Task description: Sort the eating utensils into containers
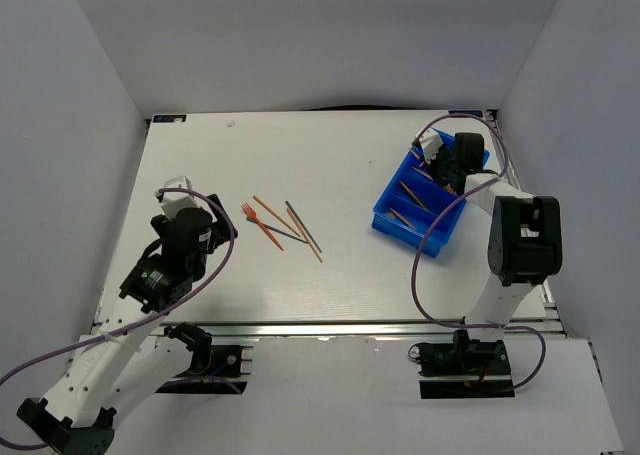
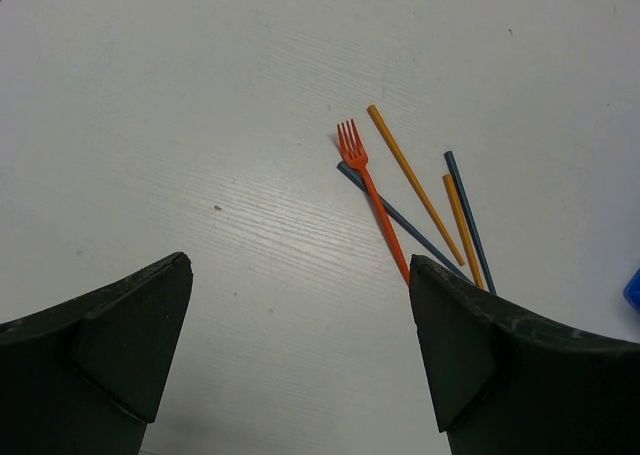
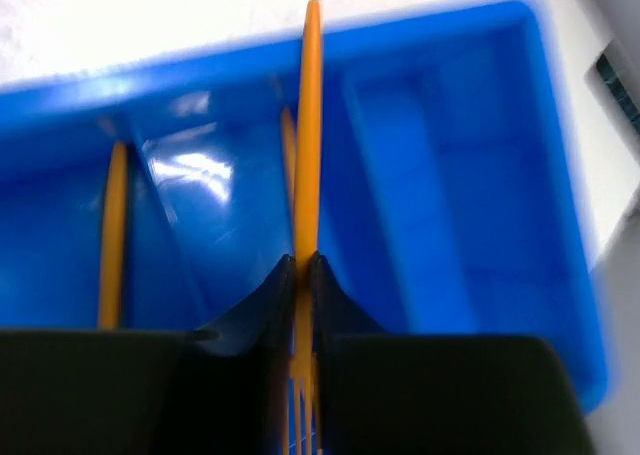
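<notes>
At the left, we found the left gripper (image 2: 298, 275) spread wide and holding nothing, hanging above the white table (image 2: 150, 125). Just ahead of it lay a loose orange plastic fork (image 2: 375, 200), tines pointing away, crossing a long blue-grey plastic stick (image 2: 420, 237). Beside them, two orange plastic sticks (image 2: 415, 185) and a second blue-grey stick (image 2: 468, 215) were fanned close together.

Well apart to the right stood the bright blue rectangular plastic tray (image 1: 402, 233), split into long compartments. The right gripper (image 3: 302, 265) hung over it, its fingers pinched on a held orange fork (image 3: 310, 125). The tines sat back toward the wrist and the handle ran out along the tray. One orange utensil (image 3: 113, 235) lay in the compartment to the left. Another seemed to lie beneath the handle, though blur kept us from telling its kind.

We judged the step in hand to be laying the held fork into its compartment. The handle looked roughly parallel with the dividers, and we thought that line worth keeping. We would have brought the fork low, inside the walls and clear of a divider, before easing the fingers apart. Let go from height, so light a piece could bounce into a neighbouring compartment or end up propped on a wall.
</notes>
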{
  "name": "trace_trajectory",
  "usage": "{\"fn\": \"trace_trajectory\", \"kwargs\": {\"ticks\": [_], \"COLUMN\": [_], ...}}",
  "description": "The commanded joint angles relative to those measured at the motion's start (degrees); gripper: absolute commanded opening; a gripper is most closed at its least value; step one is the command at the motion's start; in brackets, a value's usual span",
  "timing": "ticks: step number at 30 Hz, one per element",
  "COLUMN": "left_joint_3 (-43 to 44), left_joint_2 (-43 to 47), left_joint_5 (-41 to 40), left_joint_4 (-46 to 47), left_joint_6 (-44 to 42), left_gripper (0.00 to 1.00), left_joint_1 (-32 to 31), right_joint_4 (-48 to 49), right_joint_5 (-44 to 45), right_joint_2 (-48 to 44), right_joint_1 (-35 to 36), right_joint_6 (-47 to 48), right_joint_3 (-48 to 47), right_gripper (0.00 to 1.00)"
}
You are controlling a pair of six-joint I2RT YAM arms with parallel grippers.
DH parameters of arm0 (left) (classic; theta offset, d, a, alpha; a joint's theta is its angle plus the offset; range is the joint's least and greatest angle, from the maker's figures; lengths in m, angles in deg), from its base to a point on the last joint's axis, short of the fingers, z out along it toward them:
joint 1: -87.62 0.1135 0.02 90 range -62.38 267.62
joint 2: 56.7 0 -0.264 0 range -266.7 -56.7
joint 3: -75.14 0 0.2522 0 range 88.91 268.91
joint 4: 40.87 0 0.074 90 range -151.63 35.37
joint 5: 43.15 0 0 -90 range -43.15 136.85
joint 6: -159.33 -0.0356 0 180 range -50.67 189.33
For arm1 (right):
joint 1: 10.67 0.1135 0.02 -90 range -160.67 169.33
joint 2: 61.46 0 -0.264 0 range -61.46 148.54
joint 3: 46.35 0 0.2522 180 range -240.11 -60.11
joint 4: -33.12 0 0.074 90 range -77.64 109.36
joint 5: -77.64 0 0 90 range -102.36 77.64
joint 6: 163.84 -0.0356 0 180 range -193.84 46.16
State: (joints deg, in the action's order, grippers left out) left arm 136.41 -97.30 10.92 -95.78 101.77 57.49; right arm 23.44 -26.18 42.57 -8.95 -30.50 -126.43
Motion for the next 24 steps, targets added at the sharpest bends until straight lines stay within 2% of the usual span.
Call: {"fn": "trace_trajectory", "kwargs": {"ticks": [1, 2, 3, 6, 10, 13, 14, 16, 19, 21, 22, 23, 24], "left_joint_3": [-0.13, -0.22, -0.13, -0.22, 0.04, 1.35, 1.62, 2.67, 4.43, 7.85, 9.52, 12.93, 14.27], "left_joint_2": [1.05, 1.05, 1.05, 0.87, -0.35, -4.72, -6.14, -11.66, -18.61, -27.22, -30.21, -35.63, -37.95], "left_joint_5": [0.41, 0.41, 0.41, 0.41, -0.29, -0.11, -0.11, 2.77, 5.94, 6.39, 5.87, 5.34, 4.90], "left_joint_4": [0.63, 0.63, 0.63, 0.63, 0.45, -0.24, -0.16, 1.06, 3.60, 4.06, 3.10, 2.48, 2.47], "left_joint_6": [-0.37, -0.28, -0.28, -0.37, 0.25, 1.56, 2.87, 6.56, 11.84, 13.86, 14.57, 15.27, 16.15], "left_gripper": [0.98, 0.98, 0.98, 0.98, 0.98, 0.98, 0.98, 0.98, 0.98, 0.98, 0.98, 0.97, 0.95], "left_joint_1": [-0.10, -0.10, -0.10, -0.11, -0.10, -0.10, -0.10, -0.10, -0.10, -0.10, -0.10, -0.10, -0.10], "right_joint_4": [4.36, 4.27, 4.19, 3.48, 1.29, 1.90, 1.90, -3.08, -16.58, -17.97, -13.53, -10.00, -6.31], "right_joint_5": [-0.85, -0.68, -0.76, -0.51, 2.13, 10.72, 18.14, 26.78, 31.57, 23.11, 10.00, 4.21, -0.45], "right_joint_2": [-3.91, -4.44, -5.14, -8.48, -15.23, -20.08, -21.14, -23.60, -27.55, -32.97, -34.84, -36.69, -38.97], "right_joint_1": [-1.01, -1.01, -1.01, -1.01, -0.49, 2.41, 4.50, 6.89, 13.91, 17.09, 16.92, 16.39, 16.22], "right_joint_6": [-1.84, -2.20, -2.55, -5.35, -15.45, -20.82, -22.22, -28.72, -40.14, -46.63, -50.33, -52.19, -53.25], "right_joint_3": [3.39, 3.57, 3.57, 2.08, -3.71, -4.69, -5.13, -6.79, -10.84, -5.51, -1.31, 7.96, 11.27], "right_gripper": [0.32, 0.52, 0.89, 0.89, 0.89, 0.89, 0.89, 0.89, 0.89, 0.89, 0.89, 0.89, 0.89]}}
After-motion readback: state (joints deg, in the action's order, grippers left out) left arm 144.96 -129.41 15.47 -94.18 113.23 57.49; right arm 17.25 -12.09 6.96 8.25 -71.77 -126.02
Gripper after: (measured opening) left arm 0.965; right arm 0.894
